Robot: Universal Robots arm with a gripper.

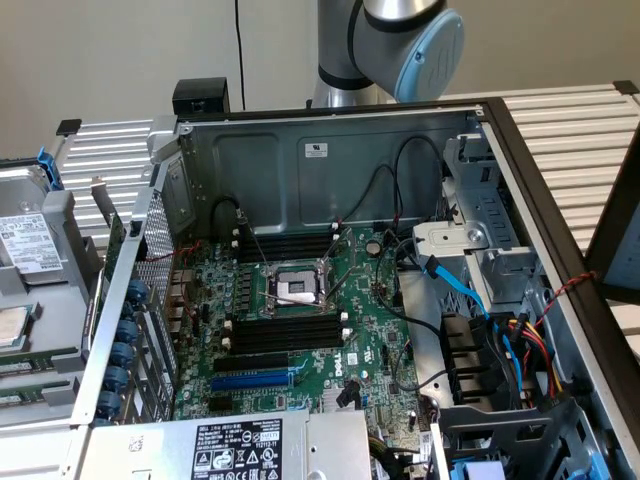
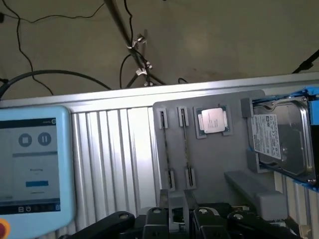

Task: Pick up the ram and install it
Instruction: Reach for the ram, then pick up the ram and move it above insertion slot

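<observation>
Seen from my wrist, the teach pendant (image 2: 32, 159) showed a square and a pause sign, its other writing blurred. Beside it the ram (image 2: 186, 147) stood on edge in a grey holder plate (image 2: 224, 159), with what seemed a second thin stick (image 2: 166, 148) just alongside. Then came a loose processor (image 2: 213, 121) and a hard drive (image 2: 279, 137), whose labels I could not read. My gripper (image 2: 180, 215) hung nearly closed and empty, short of the ram and not touching it. In the exterior view, below my arm (image 1: 420, 45), the open computer case (image 1: 330, 150) filled the middle, and a white sticker (image 1: 320, 148) at twelve o'clock was illegible. The motherboard (image 1: 300, 340) bore the name Dell in white at five o'clock from the processor socket (image 1: 297, 287). The power supply label (image 1: 235, 450) at six o'clock was only fine print and marks. As I judged it, a board this thin could tilt or slip if pinched off-centre. It could also catch the black cables (image 1: 420, 325) running beside the memory slots (image 1: 285, 330). Pressed down askew, or against unopened white clips, it could bind or crack.
</observation>
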